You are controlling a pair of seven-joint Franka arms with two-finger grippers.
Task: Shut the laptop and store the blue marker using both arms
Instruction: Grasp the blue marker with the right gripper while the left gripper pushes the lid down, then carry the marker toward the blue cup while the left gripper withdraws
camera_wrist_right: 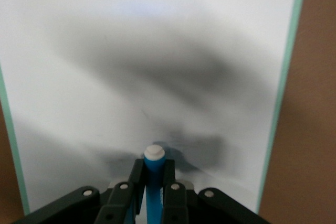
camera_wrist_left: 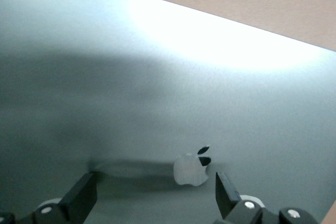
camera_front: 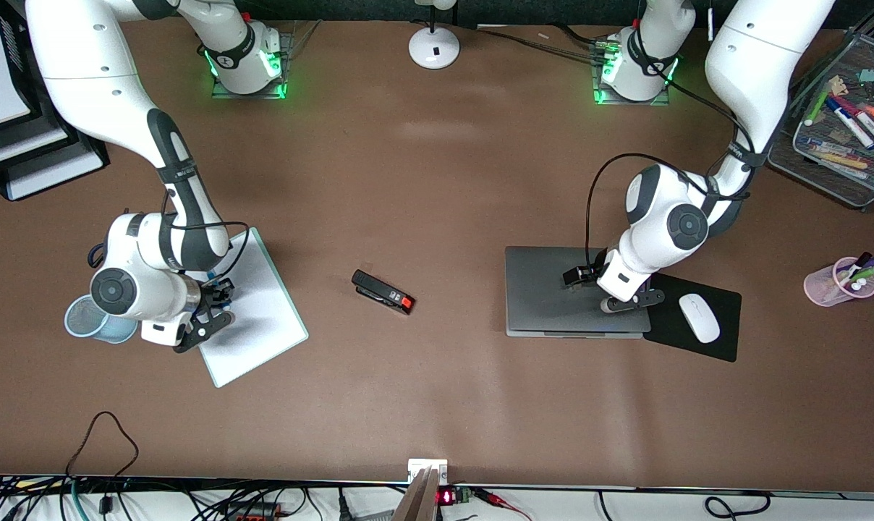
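Observation:
The silver-grey laptop (camera_front: 553, 297) lies with its lid nearly down at the left arm's end of the table. My left gripper (camera_front: 631, 302) is low over the lid (camera_wrist_left: 157, 77), open, its fingertips (camera_wrist_left: 84, 195) on either side of the apple logo (camera_wrist_left: 191, 167) with nothing between them. My right gripper (camera_front: 216, 304) is over a white board (camera_front: 256, 311) at the right arm's end. It is shut on the blue marker (camera_wrist_right: 155, 182), whose white end (camera_wrist_right: 154, 152) sticks out past the fingers toward the board (camera_wrist_right: 157, 51).
A pale blue mesh cup (camera_front: 90, 318) stands beside the right gripper. A black stapler (camera_front: 383, 291) lies mid-table. Beside the laptop, a white mouse (camera_front: 699, 317) rests on a black pad (camera_front: 726, 344). A pink pen cup (camera_front: 838, 284) and a wire tray (camera_front: 828, 174) stand at the left arm's end.

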